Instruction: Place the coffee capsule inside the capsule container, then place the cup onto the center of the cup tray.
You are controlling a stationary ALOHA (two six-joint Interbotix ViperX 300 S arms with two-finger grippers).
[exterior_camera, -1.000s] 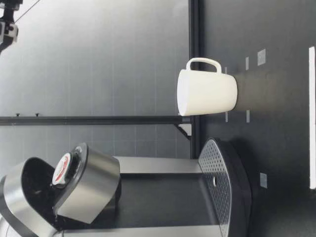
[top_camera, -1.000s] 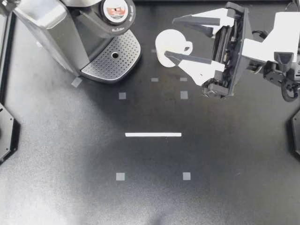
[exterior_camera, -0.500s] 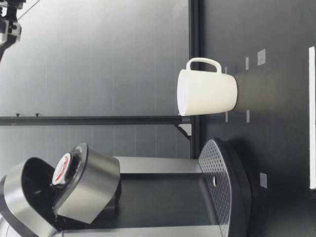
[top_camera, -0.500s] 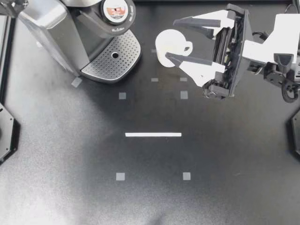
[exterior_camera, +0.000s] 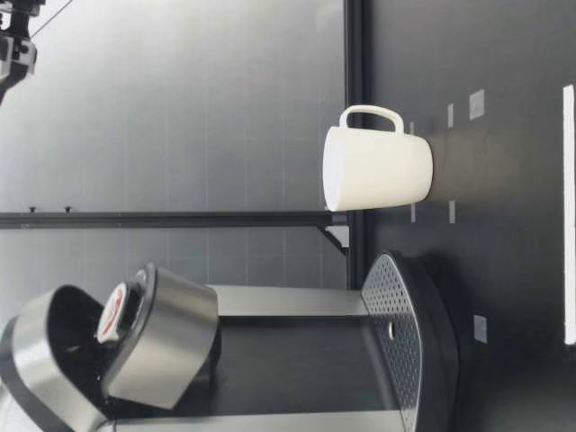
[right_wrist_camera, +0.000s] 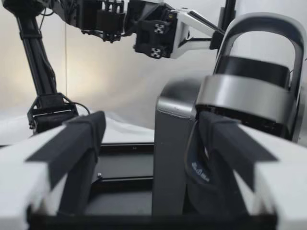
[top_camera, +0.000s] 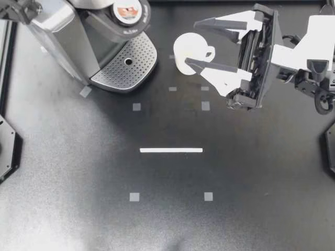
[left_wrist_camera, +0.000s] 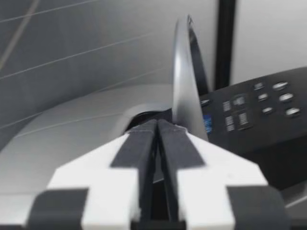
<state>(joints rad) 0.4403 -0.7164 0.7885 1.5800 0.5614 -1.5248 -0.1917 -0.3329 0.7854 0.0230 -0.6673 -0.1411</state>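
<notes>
Your right gripper (top_camera: 190, 43) hangs wide open high over the cup (top_camera: 187, 51). The cup stands upright near the table's (top_camera: 167, 225) back edge, just beside the tray (top_camera: 125, 65) and not on it, with its handle (top_camera: 209, 52) pointing toward that arm. Neither the low view nor the right wrist view shows a finger around the cup, so nothing is held.

From above, one finger lies across the cup's near rim and the other lies beyond its far side. If you drop straight down from there, I judge the near finger would land on the rim or clip the handle and tip the cup. Line up before you descend.

The capsule (top_camera: 128, 10) already sits in the holder (top_camera: 142, 20) of the machine (top_camera: 63, 36) in the back left corner, with the lid (left_wrist_camera: 181, 81) up. Your left gripper (top_camera: 25, 9) is clenched on nothing. Its fingers are pressed together and its tips are at the lid's thin edge; I cannot tell whether they touch it. That edge is narrow, so a push there could slide off it. If the capsule is not fully seated, the lid may jam on it.

The holder overhangs the tray, so a cup brought in too high could knock it. The left arm also reaches over the machine, so moving the cup in will bring your two arms close together. Watch for a clash.
</notes>
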